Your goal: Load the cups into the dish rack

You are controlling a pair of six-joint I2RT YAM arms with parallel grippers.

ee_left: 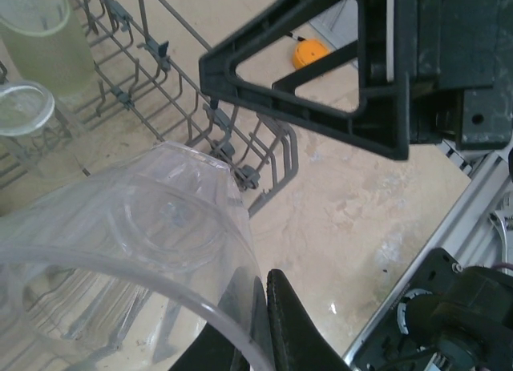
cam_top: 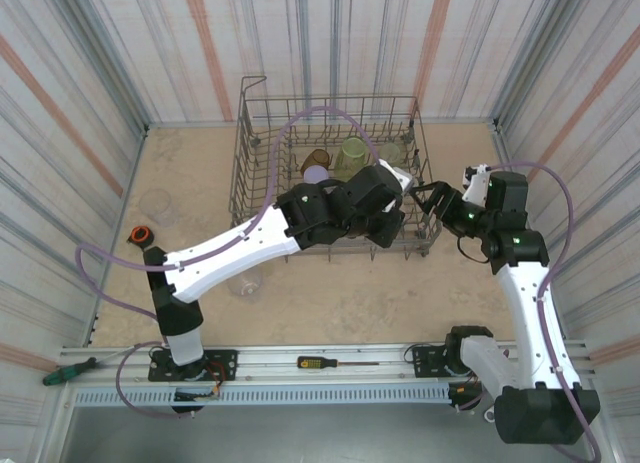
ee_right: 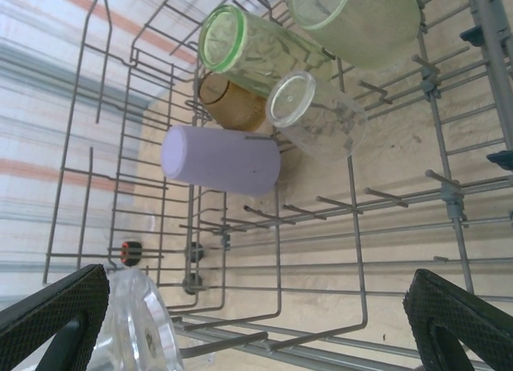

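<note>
Left claw (ee_left: 258, 311) pinches the rim of a clear plastic tumbler (ee_left: 144, 219) at the grey wire dish rack (cam_top: 262, 173); right claw (ee_right: 256, 311) gapes wide.

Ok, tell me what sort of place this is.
Probably a robot test cell, not a kitchen: striped panel walls box in a beige tabletop, a yellow-handled screwdriver lies on the aluminium rail at its near edge, and the grey wire dish rack stands on it.
</note>
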